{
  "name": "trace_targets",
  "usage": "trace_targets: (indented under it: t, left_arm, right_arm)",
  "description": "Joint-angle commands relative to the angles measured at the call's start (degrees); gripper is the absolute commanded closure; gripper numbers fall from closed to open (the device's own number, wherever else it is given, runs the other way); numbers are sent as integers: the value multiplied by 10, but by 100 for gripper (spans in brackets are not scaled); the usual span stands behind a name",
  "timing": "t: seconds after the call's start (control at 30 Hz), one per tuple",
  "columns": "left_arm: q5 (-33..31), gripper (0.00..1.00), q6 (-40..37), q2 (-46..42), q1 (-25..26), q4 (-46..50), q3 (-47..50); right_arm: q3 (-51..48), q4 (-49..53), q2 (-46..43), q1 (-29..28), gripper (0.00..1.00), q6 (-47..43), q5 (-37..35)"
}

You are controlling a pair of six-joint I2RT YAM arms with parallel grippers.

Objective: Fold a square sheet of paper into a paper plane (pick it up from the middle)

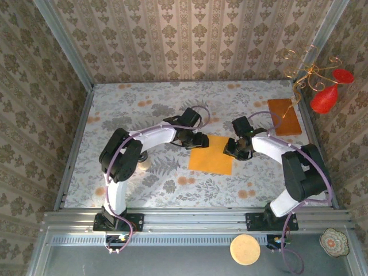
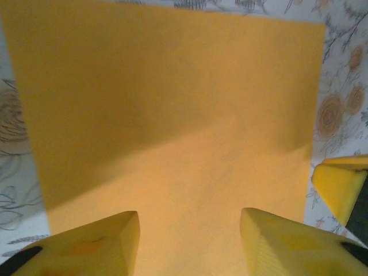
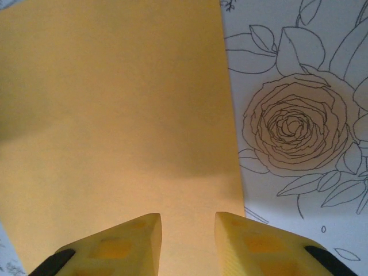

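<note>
The square sheet of paper [image 1: 211, 156] is laid flat on the counter [image 1: 144, 109], mid-frame, flanked by the left claw [image 1: 198, 140] and right claw [image 1: 232, 148], both released.

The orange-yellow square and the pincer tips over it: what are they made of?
The square sheet of paper looks like thin matte paper: flat, no shine, crisp straight edges. The left pincer has fingertips that seem matte yellow plastic or rubber, with moulded facets; which one, I cannot tell.
</note>
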State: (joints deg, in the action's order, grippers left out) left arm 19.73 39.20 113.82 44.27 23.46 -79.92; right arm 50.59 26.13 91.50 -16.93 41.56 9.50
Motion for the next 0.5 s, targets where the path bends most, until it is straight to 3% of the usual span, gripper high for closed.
trace_targets:
  t: [0.0,0.47]
  left_arm:
    - [14,51,10,9,-1,23,-16]
    - [3,59,40,28,-5,-1,18]
  right_arm:
    - [16,19,21,-2,69,-7,-8]
    - [27,-6,66,-2,76,-17,15]
